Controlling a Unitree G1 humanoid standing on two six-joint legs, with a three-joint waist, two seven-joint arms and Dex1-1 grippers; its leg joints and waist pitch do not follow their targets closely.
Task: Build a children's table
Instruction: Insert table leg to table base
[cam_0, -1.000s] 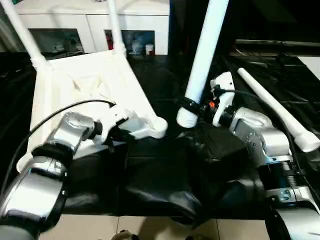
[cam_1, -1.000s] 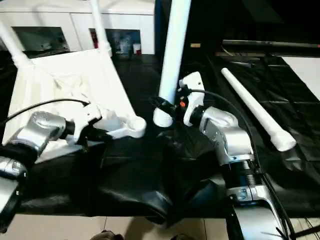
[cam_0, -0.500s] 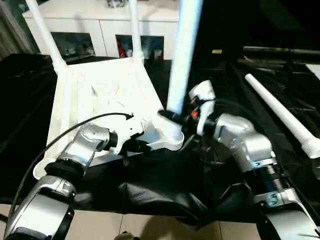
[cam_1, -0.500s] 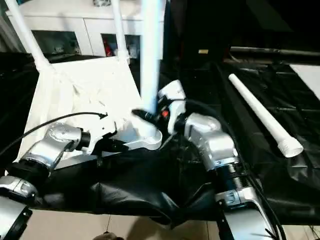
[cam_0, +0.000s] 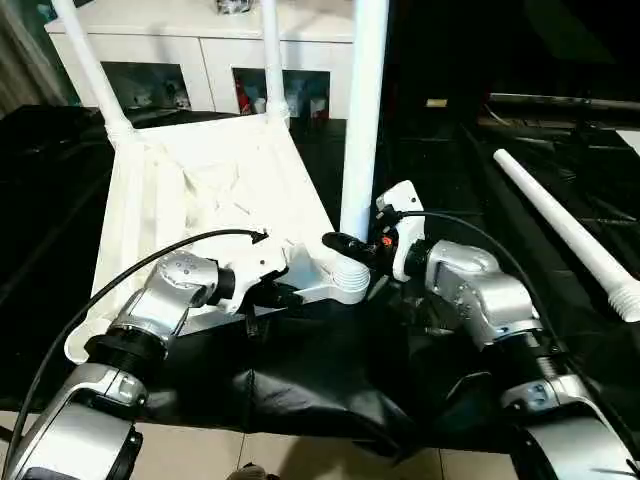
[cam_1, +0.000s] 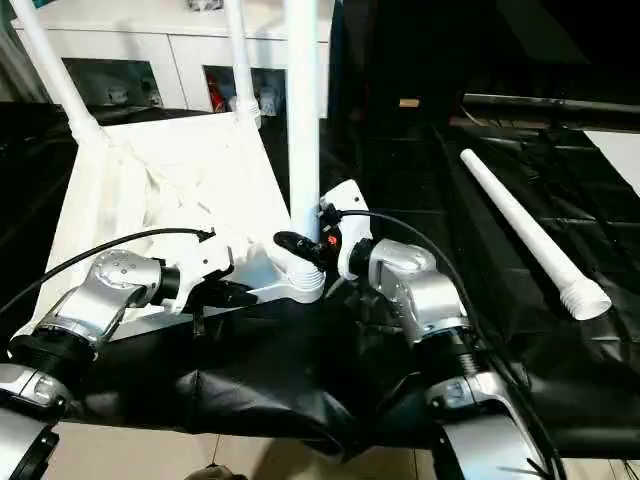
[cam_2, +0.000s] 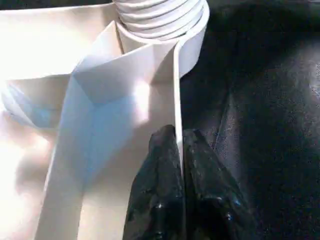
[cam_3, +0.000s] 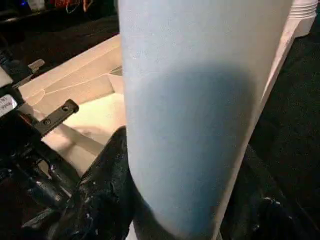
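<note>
My left fingers (cam_2: 177, 165) pinch the tabletop's rim (cam_2: 176, 90); right fingers (cam_0: 345, 245) grasp the leg (cam_0: 362, 120), which I should keep plumb over the corner socket (cam_0: 340, 282).

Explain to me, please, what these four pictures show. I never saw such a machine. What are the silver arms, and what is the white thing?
The silver arms belong to a humanoid robot. Two pictures come from cameras in its head, looking down; two come from cameras on its wrists. On a black-covered surface lies a white table top, upside down, with two legs already standing at its far corners. The left claw is shut on the top's thin edge wall, steadying it. The right claw grips a third leg upright at the near corner socket. A fourth leg lies loose on the robot's right.
</note>
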